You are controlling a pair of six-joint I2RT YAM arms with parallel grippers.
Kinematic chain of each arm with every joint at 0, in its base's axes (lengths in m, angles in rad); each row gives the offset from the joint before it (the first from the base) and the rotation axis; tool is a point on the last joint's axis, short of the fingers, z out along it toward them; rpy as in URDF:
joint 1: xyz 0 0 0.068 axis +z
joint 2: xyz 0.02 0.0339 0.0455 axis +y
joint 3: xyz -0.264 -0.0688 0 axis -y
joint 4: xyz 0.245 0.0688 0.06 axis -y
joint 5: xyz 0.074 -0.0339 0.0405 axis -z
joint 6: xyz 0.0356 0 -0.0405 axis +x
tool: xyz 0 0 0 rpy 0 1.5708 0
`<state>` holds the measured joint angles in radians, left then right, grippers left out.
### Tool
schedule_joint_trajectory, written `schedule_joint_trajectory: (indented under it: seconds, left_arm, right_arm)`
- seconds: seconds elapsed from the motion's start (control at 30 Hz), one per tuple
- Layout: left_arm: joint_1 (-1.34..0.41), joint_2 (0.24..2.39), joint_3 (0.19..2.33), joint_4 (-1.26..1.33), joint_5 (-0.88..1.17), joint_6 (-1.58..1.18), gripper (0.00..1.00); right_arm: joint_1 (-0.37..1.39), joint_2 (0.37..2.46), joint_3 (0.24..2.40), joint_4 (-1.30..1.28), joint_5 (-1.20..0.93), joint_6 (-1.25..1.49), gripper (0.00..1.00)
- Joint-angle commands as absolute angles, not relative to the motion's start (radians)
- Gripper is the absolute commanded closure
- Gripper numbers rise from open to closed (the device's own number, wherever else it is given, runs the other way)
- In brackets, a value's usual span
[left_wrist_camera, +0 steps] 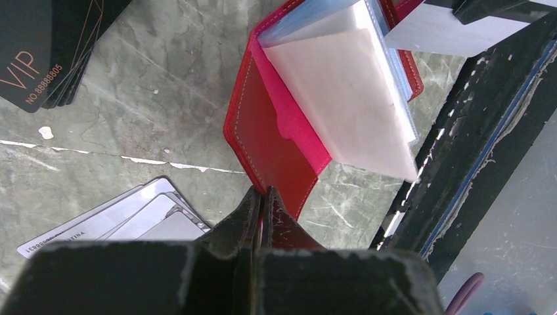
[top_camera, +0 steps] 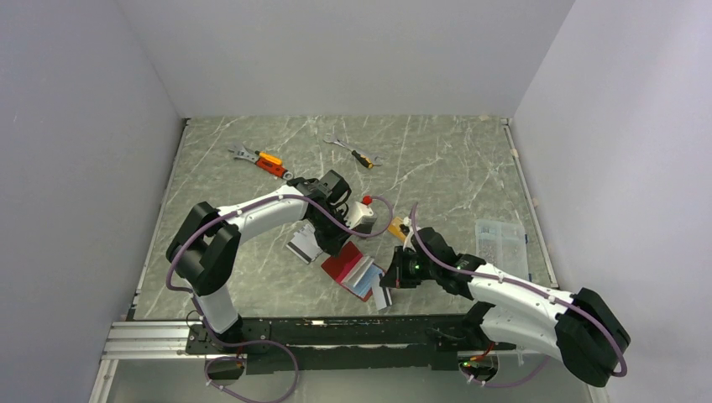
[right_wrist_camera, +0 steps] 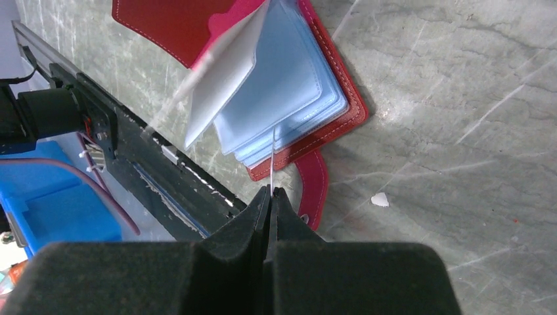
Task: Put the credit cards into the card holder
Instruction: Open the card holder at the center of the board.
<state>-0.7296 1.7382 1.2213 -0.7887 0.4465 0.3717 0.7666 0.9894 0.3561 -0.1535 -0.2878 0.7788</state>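
We see a grey-green marble-pattern table boxed in by plain white walls on 3 sides, with a scuffed black rail along the near edge. A small white chip sits on the surface near the holder.

The card holder lies open at near-centre, just beyond the rail between the 2 arms. Its red cover is flat on the table, the pale blue pockets are fanned, 1 clear sleeve is lifted, and the snap tab curls off the near corner.

The left gripper is clamped tight on the edge of the red cover. The right gripper is pinched on a silver-grey card, seen edge-on, its far edge meeting the blue pockets.

Loose cards:
- silver cards fanned just left of the holder
- black VIP cards stacked further out
- orange-gold card beyond the right gripper

At the far side are an orange-handled wrench and a second wrench. A clear plastic packet lies at right.
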Motion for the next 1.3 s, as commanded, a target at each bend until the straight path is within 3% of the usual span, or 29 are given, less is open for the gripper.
schedule_joint_trajectory:
  seconds: [0.0,0.6,0.97,1.27]
  left_arm:
    - [-0.734,1.694,1.217,-0.788,0.455,0.376,1.00]
    - [-0.735,1.691,1.212,-0.788,0.469,0.379,1.00]
    - [-0.735,1.680,1.202,-0.782,0.485,0.380,1.00]
    - [-0.712,1.680,1.208,-0.798,0.599,0.368,1.00]
  right_arm:
    - [0.770,0.998,0.362,-0.080,-0.302,0.788,1.00]
    - [0.772,0.976,0.413,-0.122,-0.293,0.767,1.00]
    - [0.783,1.085,0.475,-0.052,-0.322,0.750,1.00]
    - [0.807,1.100,0.530,-0.039,-0.326,0.742,1.00]
